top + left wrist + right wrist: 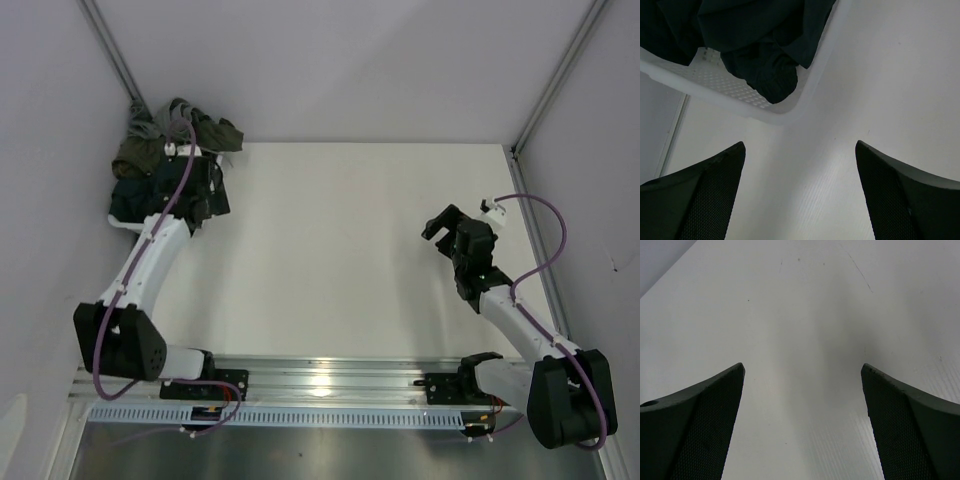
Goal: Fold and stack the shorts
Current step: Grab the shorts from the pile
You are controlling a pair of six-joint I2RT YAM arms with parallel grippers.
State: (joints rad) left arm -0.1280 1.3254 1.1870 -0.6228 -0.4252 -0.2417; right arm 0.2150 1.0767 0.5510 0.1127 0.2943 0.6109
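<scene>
The shorts lie heaped in a white mesh basket (120, 223) in the far left corner: an olive green pair (135, 157), a grey pair (142, 122) behind it, and a dark navy pair (130, 198) in front. My left gripper (207, 190) hovers at the basket's right side, open and empty. In the left wrist view its jaws (800, 145) stand wide over bare table, just short of the basket's corner (725, 87) and the navy shorts (765, 75). My right gripper (440, 225) hangs open over the table at the right, (802, 366) with nothing between its fingers.
Grey walls enclose the white table (340, 250) on the left, back and right. A metal rail (320, 385) with both arm bases runs along the near edge.
</scene>
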